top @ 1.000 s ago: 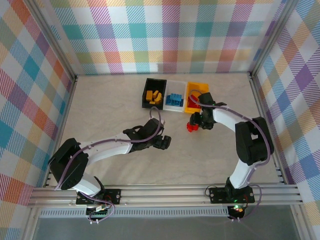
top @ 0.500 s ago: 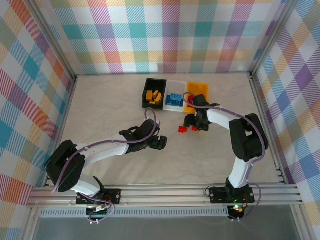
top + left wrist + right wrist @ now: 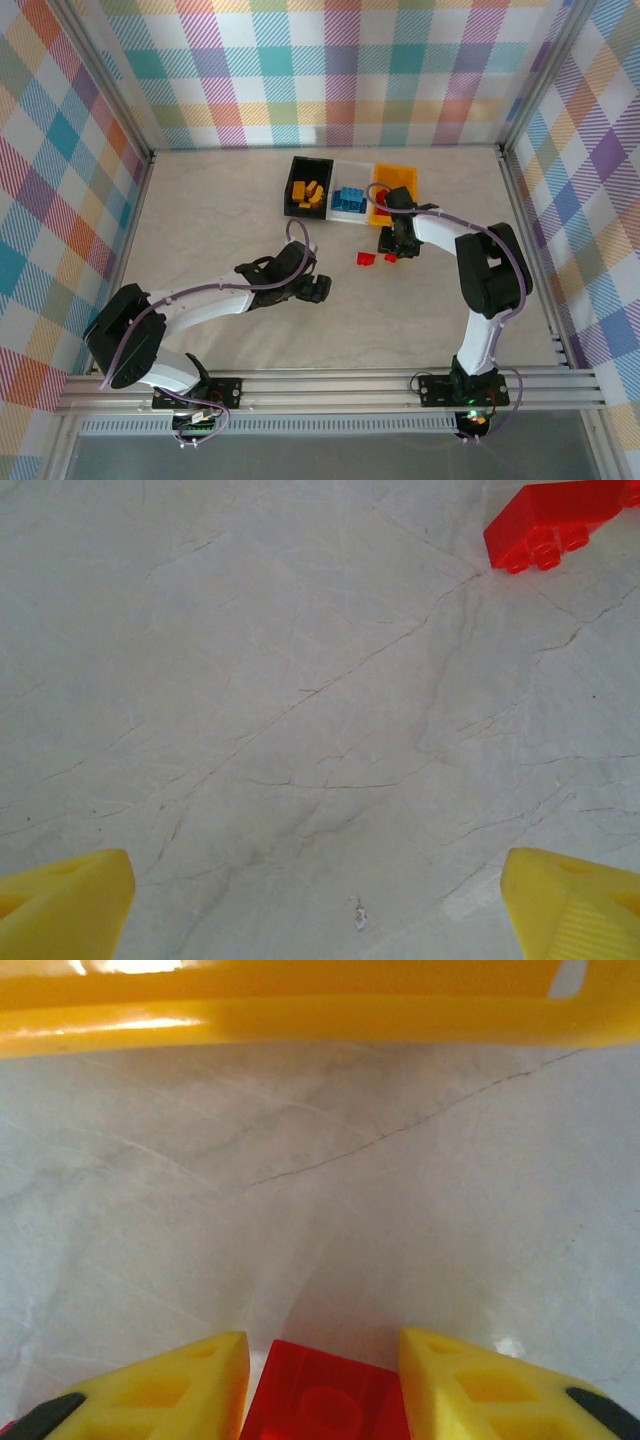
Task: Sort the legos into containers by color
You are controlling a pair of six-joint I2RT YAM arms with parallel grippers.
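We are looking down at three joined bins: the black bin (image 3: 298,172) is holding yellow-orange legos (image 3: 311,192), the white bin (image 3: 352,166) blue legos (image 3: 350,198), the yellow bin (image 3: 398,172) red legos (image 3: 383,188). The right gripper (image 3: 322,1345) is clamping a red lego (image 3: 322,1400) on the table (image 3: 220,210) just before the yellow bin. The left gripper (image 3: 320,900) is hanging with its fingers wide apart.

Pale marbled tabletop (image 3: 220,210), bright plaid walls (image 3: 340,70), aluminium frame rails (image 3: 330,385).

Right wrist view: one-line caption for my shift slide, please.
Right pincer grips a red lego on the marbled table, just short of the yellow-orange bin.
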